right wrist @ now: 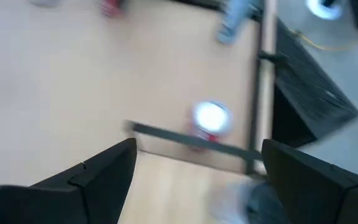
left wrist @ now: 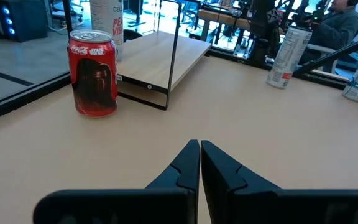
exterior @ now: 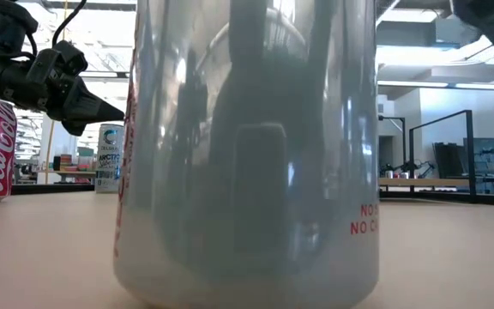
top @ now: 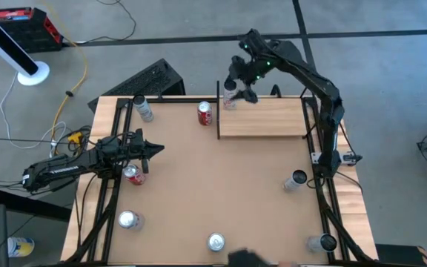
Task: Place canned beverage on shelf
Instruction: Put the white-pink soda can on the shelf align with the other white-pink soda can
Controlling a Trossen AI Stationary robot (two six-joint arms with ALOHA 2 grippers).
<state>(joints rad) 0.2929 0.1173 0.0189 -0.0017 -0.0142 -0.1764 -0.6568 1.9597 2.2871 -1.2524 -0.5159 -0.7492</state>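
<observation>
The right pincer hung spread above a pale can standing on the shelf, apparently set free, while the left pincer, pressed together, waited over the desk.

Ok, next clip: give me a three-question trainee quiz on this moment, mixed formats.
1. True or false: the right gripper is shut on the can at the shelf corner.
2. Which gripper hangs near the red can at the table's left side? A) left gripper B) right gripper
3. Fill in: the red Coca-Cola can stands just outside the shelf's black ____.

Key: 1 false, its jaws stand wide open; 2 A; 3 rail.
</observation>
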